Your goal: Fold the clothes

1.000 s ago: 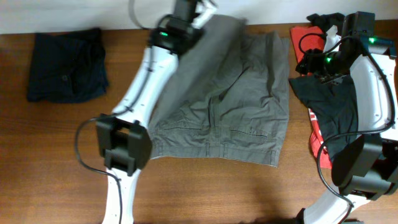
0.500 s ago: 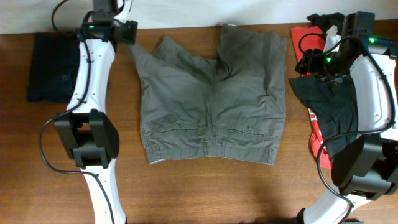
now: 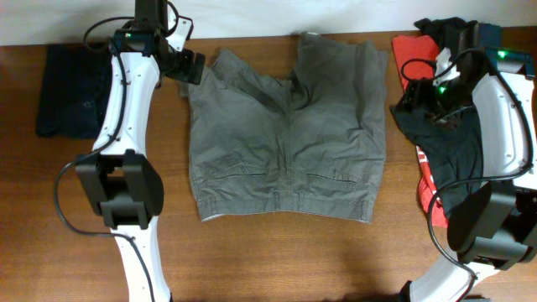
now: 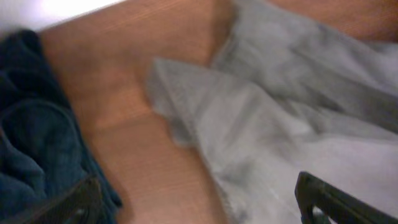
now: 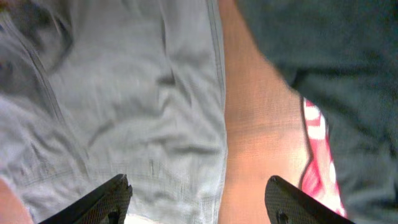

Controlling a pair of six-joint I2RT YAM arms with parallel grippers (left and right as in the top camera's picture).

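The grey shorts (image 3: 285, 143) lie spread across the middle of the desk (image 3: 277, 260), waistband (image 3: 285, 205) toward the near edge and both legs pointing to the far edge. A navy garment (image 3: 71, 92) sits bunched at the far left. At the right a black garment (image 3: 449, 151) lies over a red garment (image 3: 413, 49). The left claw (image 4: 198, 190) hangs released and empty, fingers spread wide, above the outer corner of the left leg (image 4: 186, 106), where the cloth is rumpled and partly turned over on itself. The right claw (image 5: 199, 190) is released too, holding nothing, over the strip of bare wood between the shorts' right edge and the black garment. The shorts look like light woven cotton: limp, creased, likely to sag and drag across the wood rather than slide cleanly, but not delicate. The waistband and hems are the thicker, stitched parts and probably the surest places to pinch. A grip in the middle of a panel would likely just gather a bunch of cloth. For a clean lengthwise fold, taking one side at its hem corner and its waistband corner together seems best, after flattening the rumpled leg.
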